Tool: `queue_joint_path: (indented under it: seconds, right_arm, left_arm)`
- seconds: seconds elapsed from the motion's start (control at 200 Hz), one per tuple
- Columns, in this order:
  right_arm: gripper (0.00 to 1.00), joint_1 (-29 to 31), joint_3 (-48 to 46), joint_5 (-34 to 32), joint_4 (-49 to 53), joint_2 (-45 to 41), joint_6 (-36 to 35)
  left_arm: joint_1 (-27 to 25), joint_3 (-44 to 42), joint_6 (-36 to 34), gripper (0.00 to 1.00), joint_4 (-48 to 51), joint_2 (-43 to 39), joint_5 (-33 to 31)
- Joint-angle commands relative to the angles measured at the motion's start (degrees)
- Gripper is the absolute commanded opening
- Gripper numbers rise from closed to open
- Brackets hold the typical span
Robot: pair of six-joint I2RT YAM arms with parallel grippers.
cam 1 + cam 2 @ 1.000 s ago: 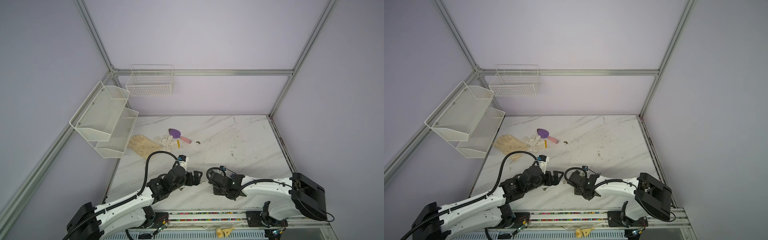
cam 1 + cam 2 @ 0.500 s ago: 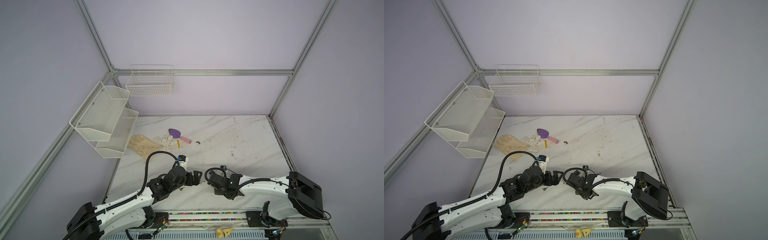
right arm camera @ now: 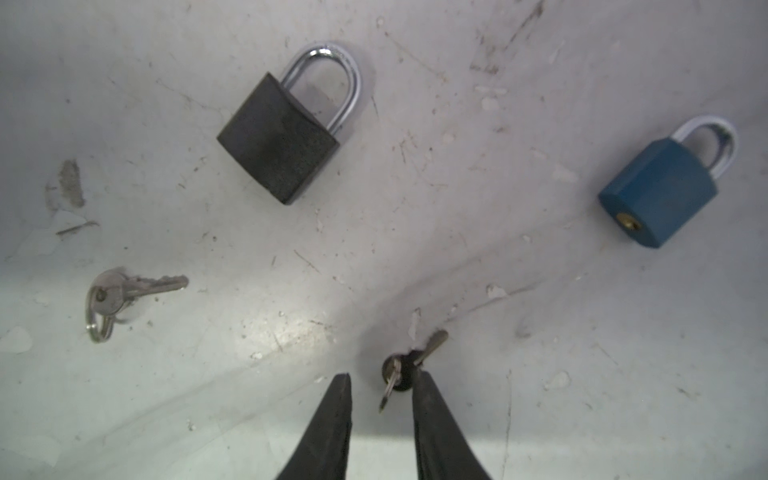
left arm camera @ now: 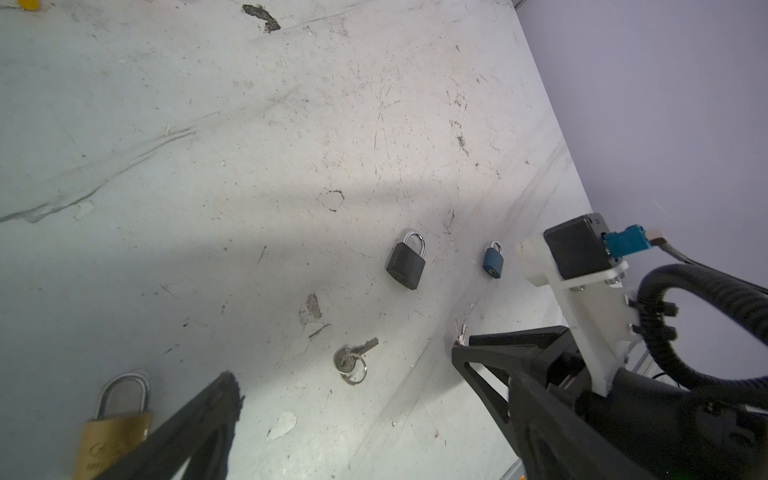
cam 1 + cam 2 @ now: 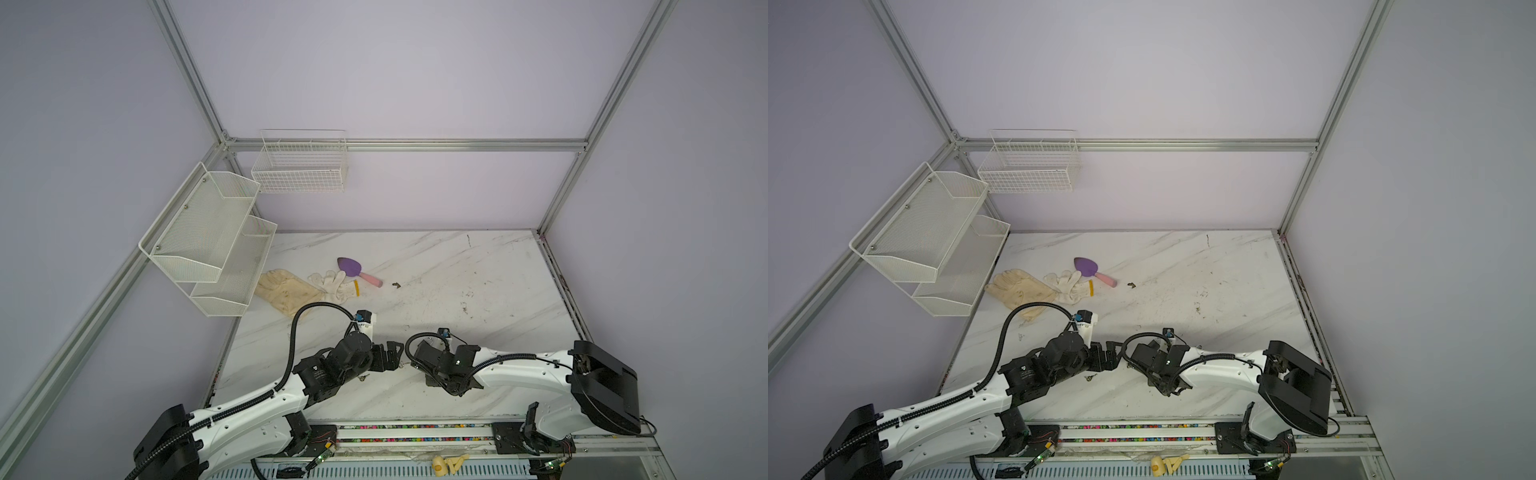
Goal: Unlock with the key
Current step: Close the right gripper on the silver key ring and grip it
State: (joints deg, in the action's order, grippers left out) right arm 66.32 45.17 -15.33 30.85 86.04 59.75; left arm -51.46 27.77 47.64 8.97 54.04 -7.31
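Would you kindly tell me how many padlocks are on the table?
3: a black padlock and a blue padlock lying apart, and a brass padlock by the left hand; more may be hidden.

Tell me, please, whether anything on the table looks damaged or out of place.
The tabletop is scratched and chipped, with peeled flakes beside the ringed key. Work gloves and a purple trowel lie at the back left, unrelated to unlocking.

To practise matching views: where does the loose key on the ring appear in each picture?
Top view: key on the ring, beside the left arm.
Top view: key, same spot.
Left wrist: key, framed by the open left tool.
Right wrist: key, apart from the right tool, near the black padlock.
Landmark: black padlock, both wrist views only.
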Motion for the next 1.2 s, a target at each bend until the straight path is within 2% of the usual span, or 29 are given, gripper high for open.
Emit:
queue_joint_path:
  seconds: [0.0,0.255,0.775,0.995,1.195]
  right_arm:
    - [0.27,0.4,0.5,-1.9,2.4,0.4,1.3]
    - [0.19,0.3,0.0,-1.5,1.9,1.0,1.4]
    - [0.09,0.4,-0.8,-1.1,1.1,2.1,0.9]
    - [0.05,0.3,-1.0,-1.9,1.1,0.0,0.3]
    - [0.01,0.3,-0.4,-3.1,1.4,-4.2,-1.3]
  left_arm:
    - [-0.2,5.1,0.2,1.00,-0.2,-0.2,-0.3]
    - [-0.1,5.4,0.0,1.00,-0.4,0.4,-0.3]
    - [-0.2,5.4,0.1,1.00,-0.9,1.4,0.1]
    - [-0.2,5.8,0.7,1.00,-1.1,1.0,1.0]
    - [-0.1,6.6,4.3,1.00,-1.0,-0.7,1.9]
